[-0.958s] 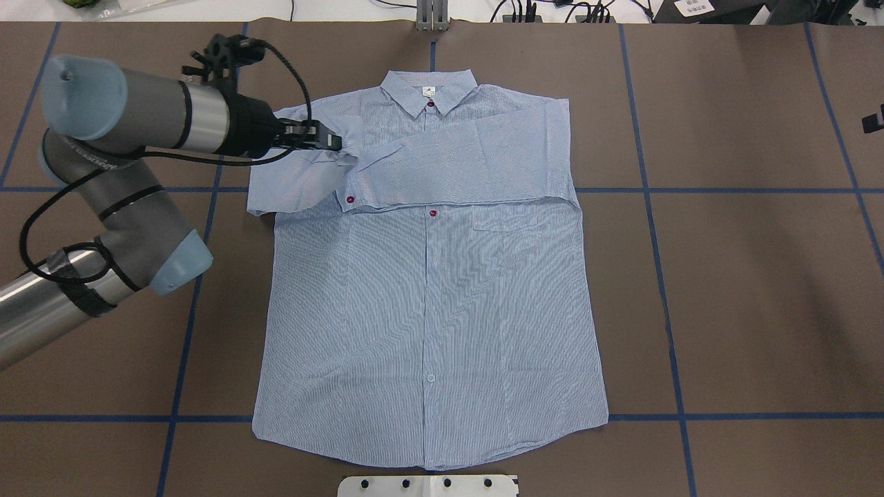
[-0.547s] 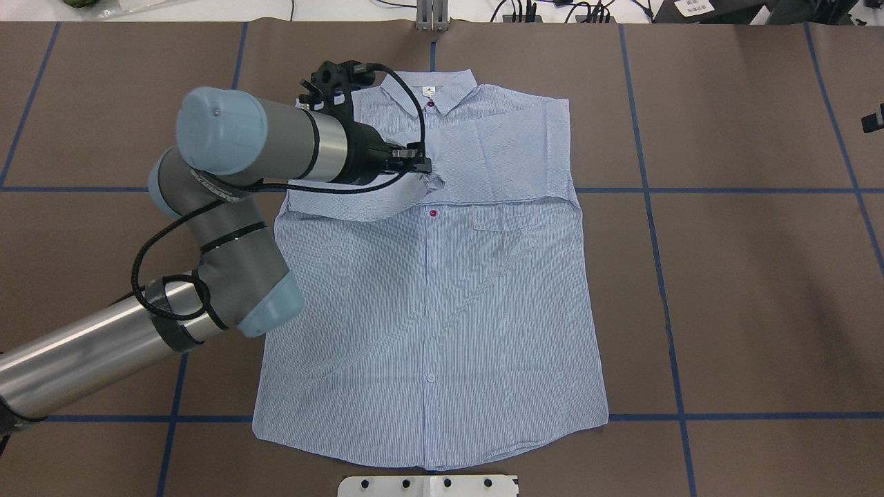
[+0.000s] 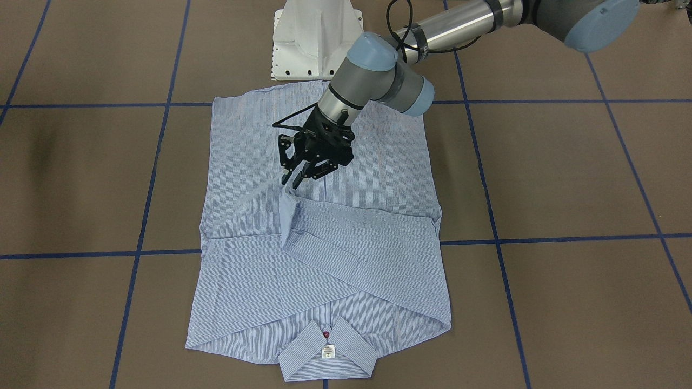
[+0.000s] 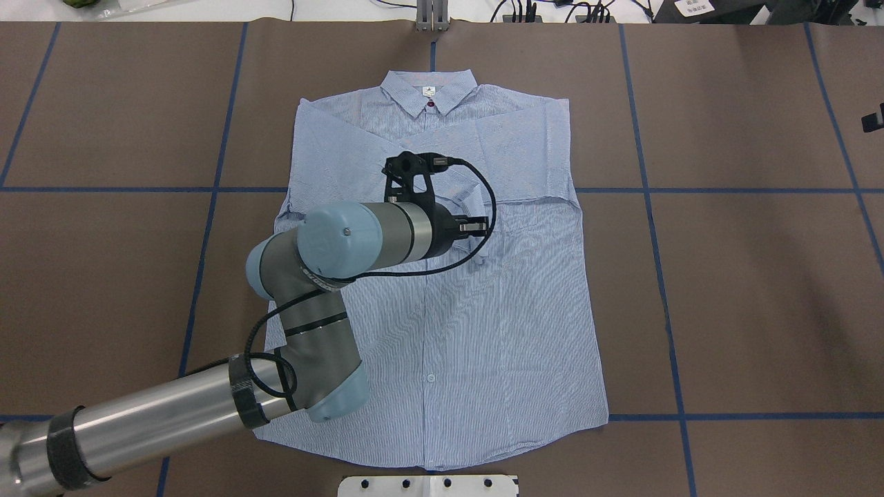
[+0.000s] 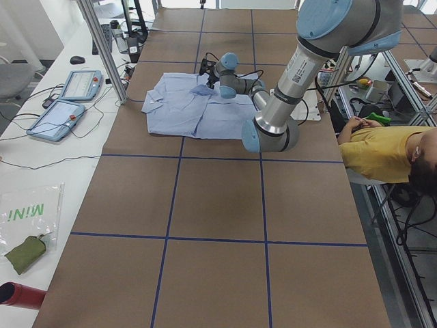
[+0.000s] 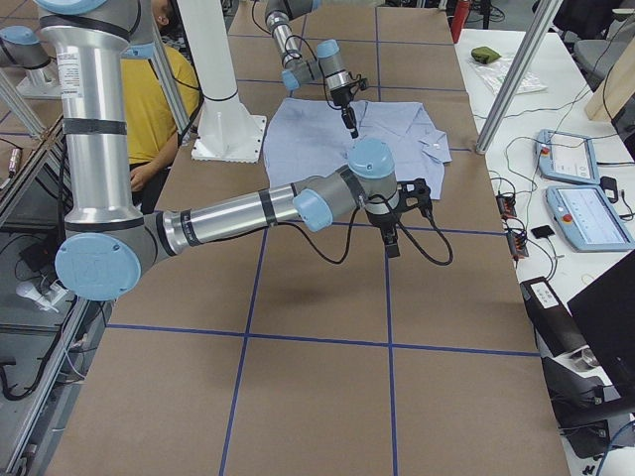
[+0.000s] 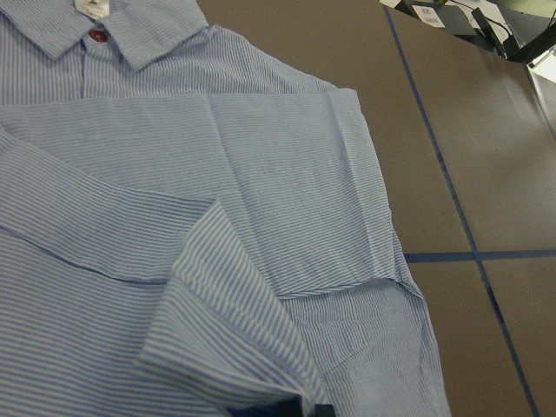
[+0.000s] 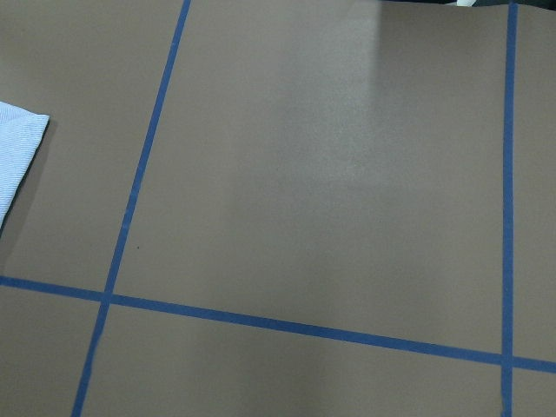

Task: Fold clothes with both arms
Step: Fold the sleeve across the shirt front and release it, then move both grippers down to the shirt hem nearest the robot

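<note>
The light blue striped shirt point(image 4: 442, 331) lies flat, front up, collar point(image 4: 428, 93) at the far side. It also shows in the front view point(image 3: 324, 259). Both sleeves lie folded across the chest. My left gripper point(image 4: 478, 225) hovers low over the chest near the pocket, starting to open on the cuff point(image 3: 288, 208) of the shirt's right sleeve, which rises to its fingertips point(image 3: 285, 178). The cuff fills the bottom of the left wrist view point(image 7: 226, 330). My right gripper point(image 6: 391, 243) hangs over bare table off the shirt's left side; I cannot tell if it is open or shut.
The white pedestal base point(image 3: 311, 43) stands at the shirt's hem side. Blue tape lines point(image 4: 649, 190) grid the brown table. A metal post point(image 4: 431, 17) stands at the far edge. A seated person in yellow point(image 5: 382, 154) is beside the robot. Tablets point(image 6: 575, 159) lie off the table.
My left gripper has carried the sleeve cuff from the shirt's right side rightward and nearer, laying that sleeve across the chest over the other one. The right arm has not visibly moved.
</note>
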`<state>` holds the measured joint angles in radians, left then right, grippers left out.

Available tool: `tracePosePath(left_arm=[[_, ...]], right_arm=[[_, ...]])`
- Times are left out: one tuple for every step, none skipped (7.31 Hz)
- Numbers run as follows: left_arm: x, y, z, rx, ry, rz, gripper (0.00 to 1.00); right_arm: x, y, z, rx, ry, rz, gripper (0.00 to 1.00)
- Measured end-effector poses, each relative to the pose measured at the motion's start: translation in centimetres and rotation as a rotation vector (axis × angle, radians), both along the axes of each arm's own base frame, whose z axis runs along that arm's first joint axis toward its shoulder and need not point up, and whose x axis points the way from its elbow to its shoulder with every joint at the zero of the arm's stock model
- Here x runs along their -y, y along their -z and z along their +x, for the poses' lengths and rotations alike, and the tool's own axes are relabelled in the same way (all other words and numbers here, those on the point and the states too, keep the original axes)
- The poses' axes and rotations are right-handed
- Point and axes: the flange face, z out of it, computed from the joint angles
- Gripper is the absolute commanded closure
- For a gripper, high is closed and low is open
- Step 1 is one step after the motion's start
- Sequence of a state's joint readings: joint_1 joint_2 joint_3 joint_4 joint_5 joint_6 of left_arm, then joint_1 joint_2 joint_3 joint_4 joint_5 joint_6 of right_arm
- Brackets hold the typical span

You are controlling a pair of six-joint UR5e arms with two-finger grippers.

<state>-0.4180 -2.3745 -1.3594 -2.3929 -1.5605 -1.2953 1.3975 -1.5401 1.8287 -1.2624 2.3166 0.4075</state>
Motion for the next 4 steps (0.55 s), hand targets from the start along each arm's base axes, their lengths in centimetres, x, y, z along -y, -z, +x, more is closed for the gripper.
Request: tracePosePath(left_arm=[[-1.1,1.0,1.5,-0.005,0.006,0.001,0.00],[-1.7,1.7,2.0,-0.011,0.007,0.005,0.00],[-1.9,1.9,2.1,-0.007,0.002,0.010,0.00],[-2.2,2.1,1.7,0.017,-0.017,0.020,0.00]], right_arm=[[0.0,0.1,0.0,0.001,0.000,0.001,0.00],[0.0,0.1,0.0,0.001,0.000,0.001,0.00],[0.0,0.2,0.0,0.003,-0.004,-0.002,0.00],[0.0,0.6,-0.4,0.012,-0.017,-0.015,0.00]])
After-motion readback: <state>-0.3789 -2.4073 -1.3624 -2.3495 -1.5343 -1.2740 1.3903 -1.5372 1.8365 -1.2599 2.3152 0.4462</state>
